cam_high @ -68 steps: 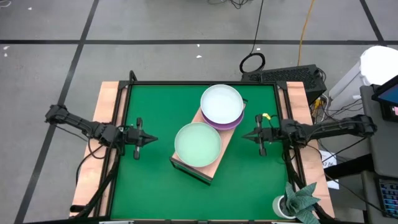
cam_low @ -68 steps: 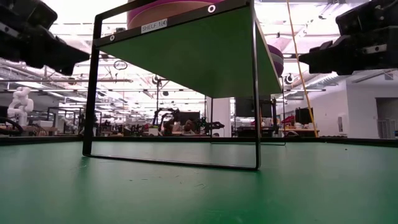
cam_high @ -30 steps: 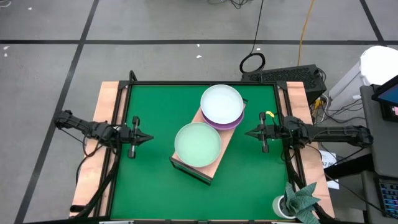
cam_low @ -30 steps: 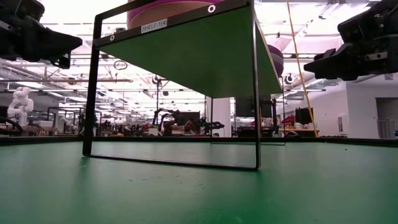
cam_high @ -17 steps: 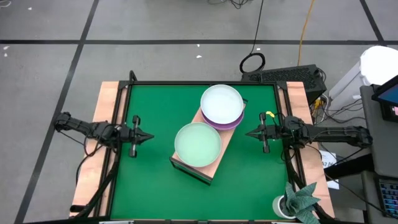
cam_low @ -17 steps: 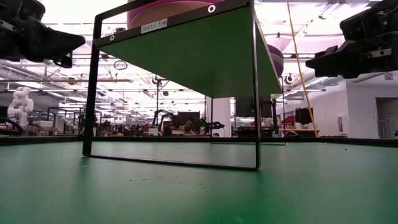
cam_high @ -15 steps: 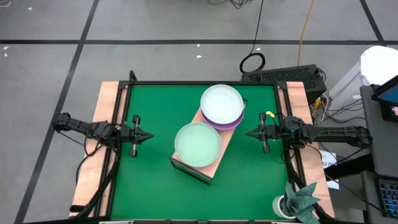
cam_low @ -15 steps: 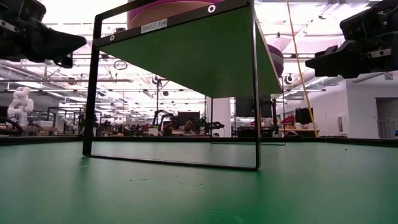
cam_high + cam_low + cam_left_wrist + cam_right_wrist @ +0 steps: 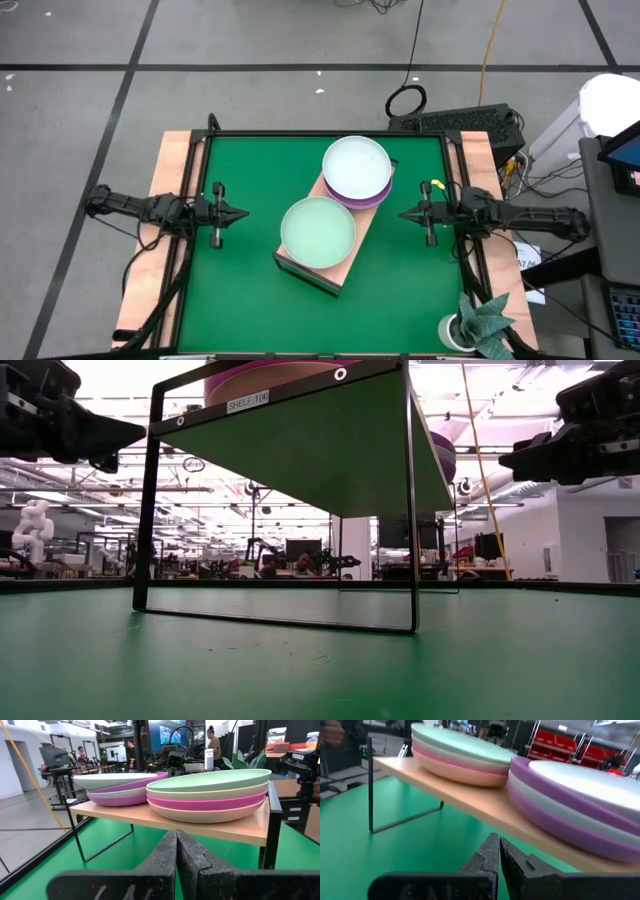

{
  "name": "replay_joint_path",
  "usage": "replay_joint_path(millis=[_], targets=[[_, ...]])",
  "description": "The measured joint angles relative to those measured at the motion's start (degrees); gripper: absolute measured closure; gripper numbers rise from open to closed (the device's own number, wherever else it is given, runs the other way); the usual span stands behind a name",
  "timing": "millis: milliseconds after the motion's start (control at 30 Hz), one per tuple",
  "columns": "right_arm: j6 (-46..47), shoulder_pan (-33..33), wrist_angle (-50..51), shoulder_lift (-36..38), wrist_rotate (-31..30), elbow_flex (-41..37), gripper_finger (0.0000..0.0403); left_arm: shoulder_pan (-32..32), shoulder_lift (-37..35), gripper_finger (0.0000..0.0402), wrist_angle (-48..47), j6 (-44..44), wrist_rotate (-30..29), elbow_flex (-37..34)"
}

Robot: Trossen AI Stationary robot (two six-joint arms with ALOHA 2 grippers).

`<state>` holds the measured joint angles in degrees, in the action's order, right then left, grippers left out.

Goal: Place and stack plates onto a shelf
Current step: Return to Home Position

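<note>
Plates (image 9: 318, 230) sit in two stacks on the shelf (image 9: 348, 265); left gripper (image 9: 241, 213) and right gripper (image 9: 402, 214) hover clenched, empty, at either side.

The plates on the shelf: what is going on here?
Nothing is being handled. Two stacks of plates sit on the wooden shelf, one topped by a pale mint plate, the other by a whitish plate over purple plates. The left gripper and right gripper hang shut and empty on either side of the shelf.
</note>
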<state>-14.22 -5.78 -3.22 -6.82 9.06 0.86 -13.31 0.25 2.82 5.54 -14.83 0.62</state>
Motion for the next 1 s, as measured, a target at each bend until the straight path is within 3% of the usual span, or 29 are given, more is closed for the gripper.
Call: replay_joint_path(millis=[567,1000], targets=[[0.2,0.0,0.4,6.7,-1.6,0.0,0.0403,0.3,0.0,0.0399,-0.1,-1.0,-0.1,0.0],[6.7,0.6,0.5,6.7,-1.0,0.0,0.0403,0.3,0.1,0.0399,-0.1,-2.3,-0.2,0.0]])
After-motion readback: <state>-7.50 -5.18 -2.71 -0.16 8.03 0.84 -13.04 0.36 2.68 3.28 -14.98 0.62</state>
